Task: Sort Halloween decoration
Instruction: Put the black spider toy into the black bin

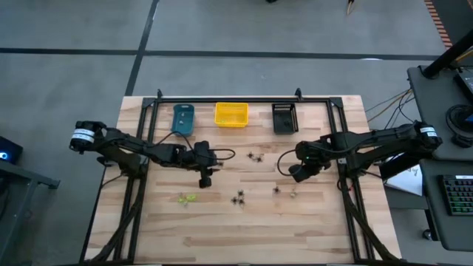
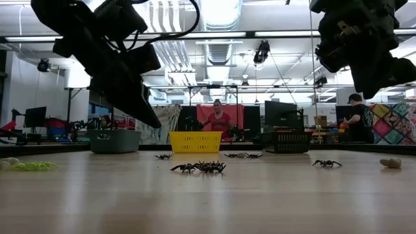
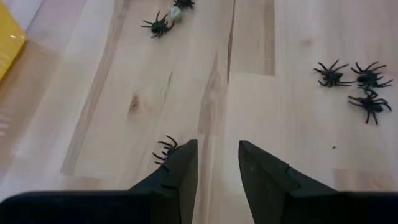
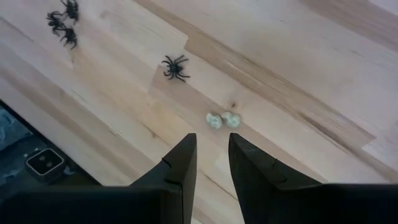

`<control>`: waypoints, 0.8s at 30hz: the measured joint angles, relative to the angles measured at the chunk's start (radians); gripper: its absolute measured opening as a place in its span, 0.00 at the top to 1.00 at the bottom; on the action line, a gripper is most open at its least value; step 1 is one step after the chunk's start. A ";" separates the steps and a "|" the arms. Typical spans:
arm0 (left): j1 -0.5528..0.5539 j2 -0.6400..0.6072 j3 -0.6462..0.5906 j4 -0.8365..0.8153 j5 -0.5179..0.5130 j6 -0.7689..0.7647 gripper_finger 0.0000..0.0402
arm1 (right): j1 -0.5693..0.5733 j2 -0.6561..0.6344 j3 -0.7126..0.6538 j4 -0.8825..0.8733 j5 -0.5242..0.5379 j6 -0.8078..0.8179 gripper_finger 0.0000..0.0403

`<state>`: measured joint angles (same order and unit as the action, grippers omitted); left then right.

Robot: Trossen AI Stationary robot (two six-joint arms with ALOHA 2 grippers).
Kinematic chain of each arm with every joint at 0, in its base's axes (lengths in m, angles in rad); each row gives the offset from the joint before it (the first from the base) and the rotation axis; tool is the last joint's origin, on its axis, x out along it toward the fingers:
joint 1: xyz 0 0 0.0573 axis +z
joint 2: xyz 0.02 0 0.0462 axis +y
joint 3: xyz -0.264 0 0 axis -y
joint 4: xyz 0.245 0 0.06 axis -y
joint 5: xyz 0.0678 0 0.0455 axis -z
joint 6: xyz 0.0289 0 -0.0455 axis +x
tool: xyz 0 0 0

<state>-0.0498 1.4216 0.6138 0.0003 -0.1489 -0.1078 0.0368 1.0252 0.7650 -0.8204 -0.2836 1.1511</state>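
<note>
Black plastic spiders (image 1: 238,199) lie scattered over the pale wood worktop (image 1: 244,229), with a yellow-green one (image 1: 186,198) at about seven o'clock and a pale one (image 4: 222,120) near the right gripper (image 4: 211,163). The left gripper (image 3: 217,168) hangs above a black spider (image 3: 165,149), its fingers slightly apart and holding nothing; it should probably centre over that spider before closing. Fingers of the right gripper stand apart, empty. At twelve o'clock the teal bin (image 1: 183,118), yellow bin (image 1: 231,114) and black bin (image 1: 285,117) show nothing inside.
</note>
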 joint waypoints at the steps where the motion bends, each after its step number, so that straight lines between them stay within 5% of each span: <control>1: 0.002 0.000 -0.006 0.004 0.000 0.004 0.75 | 0.000 0.002 0.000 0.005 0.000 0.000 0.79; 15: 0.047 0.009 -0.086 0.107 -0.002 0.115 0.61 | 0.000 0.007 0.000 0.050 0.027 0.036 0.79; 24: 0.060 0.181 -0.048 0.192 0.001 0.151 0.63 | 0.000 0.007 0.000 0.055 0.030 0.061 0.79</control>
<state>0.0101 1.6030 0.5659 0.1919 -0.1482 0.0431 0.0368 1.0321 0.7650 -0.7654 -0.2539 1.2122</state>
